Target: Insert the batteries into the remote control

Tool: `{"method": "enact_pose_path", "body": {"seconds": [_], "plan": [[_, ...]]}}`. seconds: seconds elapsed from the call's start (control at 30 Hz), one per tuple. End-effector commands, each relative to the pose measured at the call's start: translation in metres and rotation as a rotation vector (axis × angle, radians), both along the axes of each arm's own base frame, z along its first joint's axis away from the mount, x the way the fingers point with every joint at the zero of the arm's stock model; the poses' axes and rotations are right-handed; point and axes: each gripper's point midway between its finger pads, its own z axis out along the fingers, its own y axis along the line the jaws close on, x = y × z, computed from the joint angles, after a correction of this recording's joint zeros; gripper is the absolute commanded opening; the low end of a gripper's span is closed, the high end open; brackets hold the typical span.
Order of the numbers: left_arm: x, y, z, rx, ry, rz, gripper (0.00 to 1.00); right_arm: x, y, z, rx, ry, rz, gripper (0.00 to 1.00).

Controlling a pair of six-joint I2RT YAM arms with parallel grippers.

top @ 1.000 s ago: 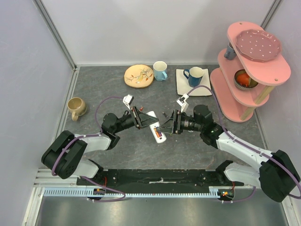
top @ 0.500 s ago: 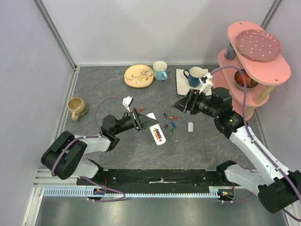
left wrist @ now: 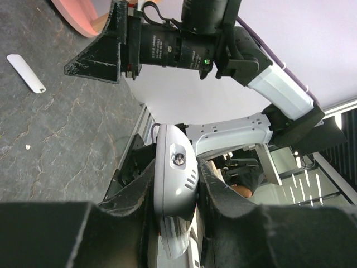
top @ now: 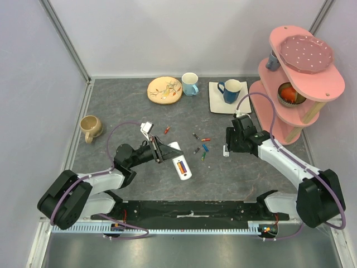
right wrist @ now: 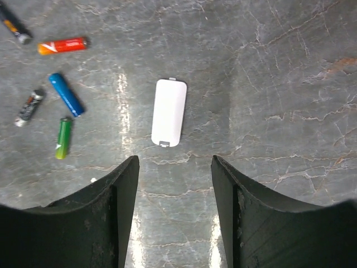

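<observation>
My left gripper (top: 162, 152) is shut on the white remote control (top: 179, 162), which juts out to the right with its open compartment facing up and blue and orange cells inside. In the left wrist view the remote control (left wrist: 175, 173) is squeezed between both pads. Loose batteries (top: 202, 146) lie scattered right of it: orange-red (right wrist: 62, 45), blue (right wrist: 66, 94), green (right wrist: 63, 137) and grey (right wrist: 29, 107). My right gripper (right wrist: 174, 159) stands open, pointing down just short of a flat white battery cover (right wrist: 169, 120) on the table. From above, the right gripper (top: 227, 145) hovers over that cover (top: 226, 151).
Another small battery (top: 165, 130) lies behind the left gripper. A tan mug (top: 89, 127) sits at the left. A patterned plate (top: 164, 89), a light blue mug (top: 189, 84) and a blue mug (top: 230, 90) on a white square dish line the back. A pink tiered shelf (top: 290, 84) stands at the right.
My right gripper has pulled away from the remote, swung right and come down over the white cover, its jaws a little narrower. The left arm has shifted the remote slightly nearer.
</observation>
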Motion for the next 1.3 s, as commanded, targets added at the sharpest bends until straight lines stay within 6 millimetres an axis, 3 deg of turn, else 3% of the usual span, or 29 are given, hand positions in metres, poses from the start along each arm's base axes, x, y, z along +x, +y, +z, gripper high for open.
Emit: {"method": "enact_pose_path", "body": {"seconds": [0.0,0.17,0.4,0.87,1.27], "plan": [[-0.008,0.004,0.001,0.002,-0.069,-0.002,0.02,0.010,-0.008,-0.005,-0.067,-0.025,0.005,0.61],[-0.013,0.006,-0.001,-0.004,-0.063,-0.005,0.02,0.013,0.005,-0.011,-0.046,-0.021,0.053,0.61],[-0.015,0.007,-0.002,-0.006,-0.063,-0.010,0.02,0.014,0.019,-0.037,-0.082,0.065,0.124,0.66],[-0.014,0.006,-0.002,-0.002,-0.060,-0.010,0.02,0.020,0.018,-0.052,-0.120,0.085,0.118,0.64],[-0.014,0.007,-0.003,0.000,-0.057,-0.005,0.02,0.026,0.014,-0.063,-0.139,0.092,0.059,0.57]]}}
